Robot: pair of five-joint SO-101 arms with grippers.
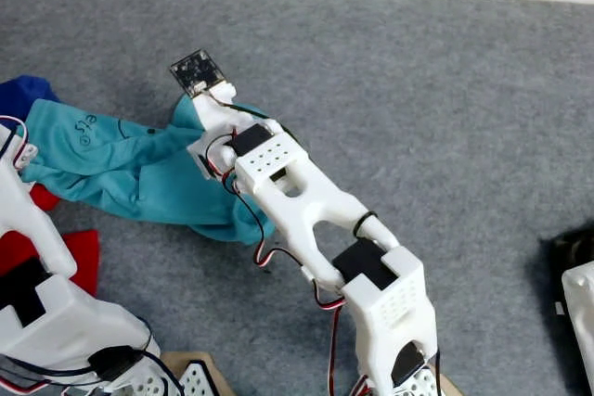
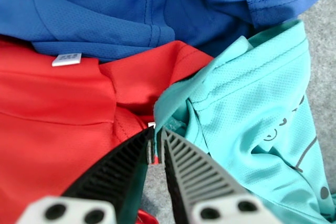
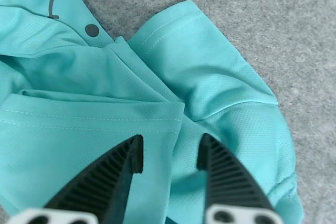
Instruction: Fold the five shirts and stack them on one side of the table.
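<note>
- A teal shirt (image 1: 111,159) lies crumpled at the centre left of the high view on a grey desk (image 1: 445,90), with 1 arm at each end of it.
- Risk 1: the right fingers (image 3: 121,171) stand apart over several stacked layers of teal cloth. Closing here would probably take 2 or 3 layers at once, and the shirt would then lift as a bunch, not spread flat for folding.
- Risk 2: the left fingers (image 2: 184,166) are all but together, with only a thin slit between them, and a corner of the teal shirt gathers to a point at their tips. They seem to pinch just that edge. So shallow a hold could slip as soon as the other arm pulls.
- Risk 3: a red shirt (image 2: 58,114) and a blue shirt (image 2: 131,9) touch the teal shirt beside the left fingers, at the far left edge of the high view. Dragging the teal shirt could pull them along or tangle all 3.
- Position, right arm: the folded hem (image 3: 94,116) of the teal shirt ends in the gap between the 2 open fingers, just past their tips. Nothing is clamped.
- Position, left arm: the teal corner meets the fingertips, with red cloth to one side and beneath.
- In my judgement, 0 of the 5 shirts look folded yet.
</note>
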